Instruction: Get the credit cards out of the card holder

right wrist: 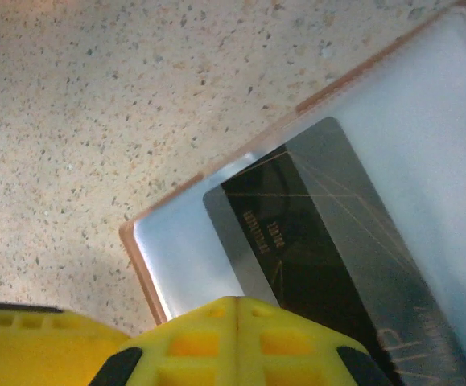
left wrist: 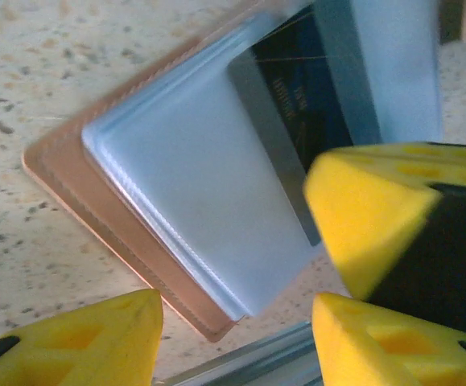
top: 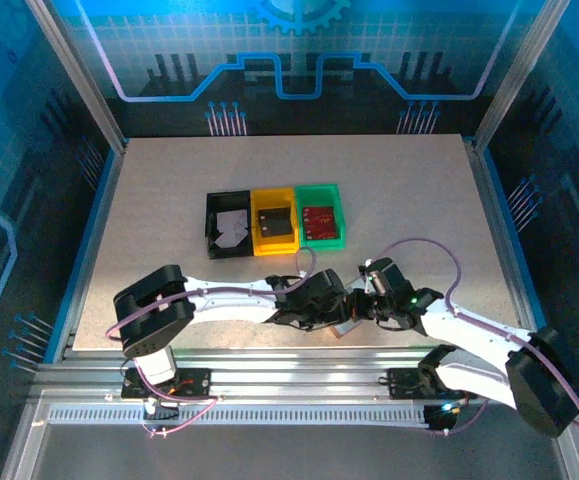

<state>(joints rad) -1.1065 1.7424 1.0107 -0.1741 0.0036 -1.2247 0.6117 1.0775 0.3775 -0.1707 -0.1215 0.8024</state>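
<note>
Overhead rear view over table (top: 419,200); both wrist views close above the same card holder (left wrist: 176,177).

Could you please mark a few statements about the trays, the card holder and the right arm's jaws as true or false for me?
1. The black tray, yellow tray and green tray stand in a row, in that order from left to right. True.
2. The card holder lies folded shut. False: it lies open, pale inside up.
3. A dark card with gold print lies on the holder's pale inside. True.
4. The right gripper has its jaws wide apart. False: they are shut together.
5. The green tray's card is blue. False: it holds a red card.
</note>
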